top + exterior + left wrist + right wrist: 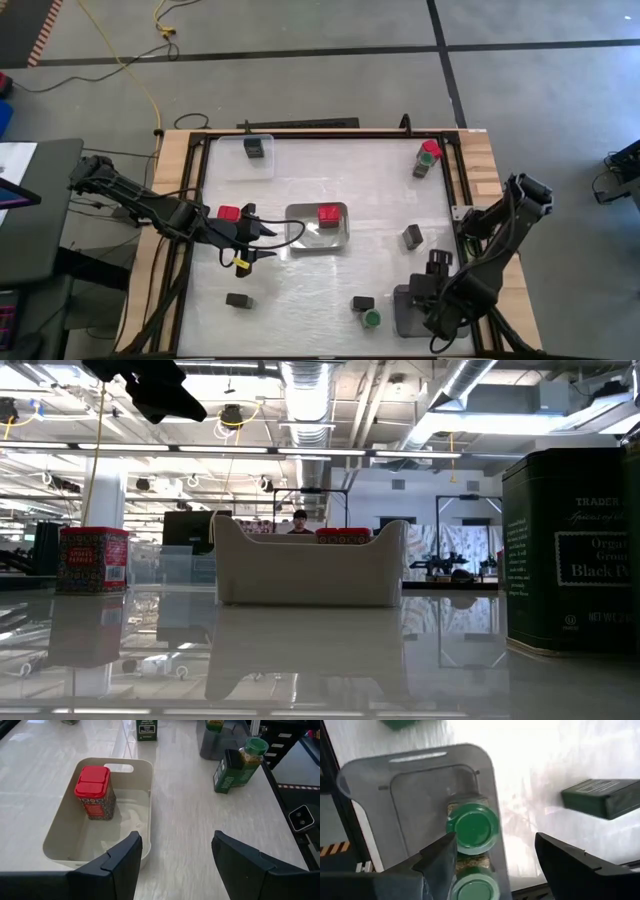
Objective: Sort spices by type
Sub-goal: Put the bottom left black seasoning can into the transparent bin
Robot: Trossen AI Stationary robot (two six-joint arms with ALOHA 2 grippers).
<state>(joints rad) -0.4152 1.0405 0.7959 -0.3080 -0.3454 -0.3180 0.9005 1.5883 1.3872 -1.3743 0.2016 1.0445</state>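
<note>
while one red-capped spice [95, 792] already stands upright in the white tray [145, 820] at the middle of the bench [330, 190], a second red-capped spice [229, 213] sits on the bench just left of that tray, right beside the left gripper [258, 243]. that gripper hovers with its fingers spread and nothing between them, pointing right toward the tray's near left corner; the loose red spice lies on its far side, close by the wrist, so i judge the left arm is the one placed to take it, and it would have to pull back and swing toward the far side first. from above the tin shows only its square cap, so it stands upright.

the right gripper [490, 855] hangs over the grey tray [365, 780] at the near right corner, released and empty, with two green-capped spices [471, 827] standing in the tray below it. near the bench's front edge another green-capped spice [371, 318] lies next to a black spice box [362, 302], a black one [413, 236] lies right of the white tray, another [238, 300] near left, and a green and red pair [426, 157] stand at the far right. one black box [254, 148] sits in the clear tray [262, 168] at the far left.

the left wrist view does not show the loose red spice at all. the right arm hides much of the grey tray from above.
</note>
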